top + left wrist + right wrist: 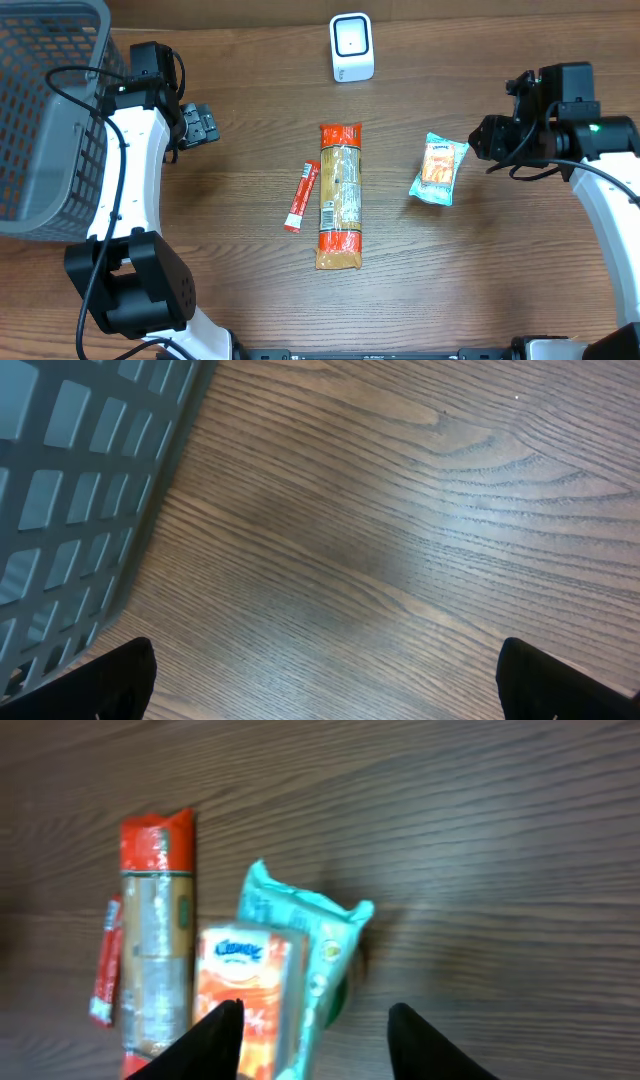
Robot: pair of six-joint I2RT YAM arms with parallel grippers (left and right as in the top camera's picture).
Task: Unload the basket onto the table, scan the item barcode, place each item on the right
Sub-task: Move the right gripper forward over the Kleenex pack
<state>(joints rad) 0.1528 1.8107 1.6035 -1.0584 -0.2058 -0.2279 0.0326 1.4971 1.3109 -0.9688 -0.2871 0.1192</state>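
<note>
Plainly, crinkly teal packet (439, 171) lies on woodgrain table (250, 120).

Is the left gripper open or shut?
Open: the left gripper has its fingertips far apart, with only bare table between them.

The teal-and-orange tissue pack (439, 170) lies flat and slightly tilted, well apart from the white scanner (352, 47), which seems to stand upright.
</note>
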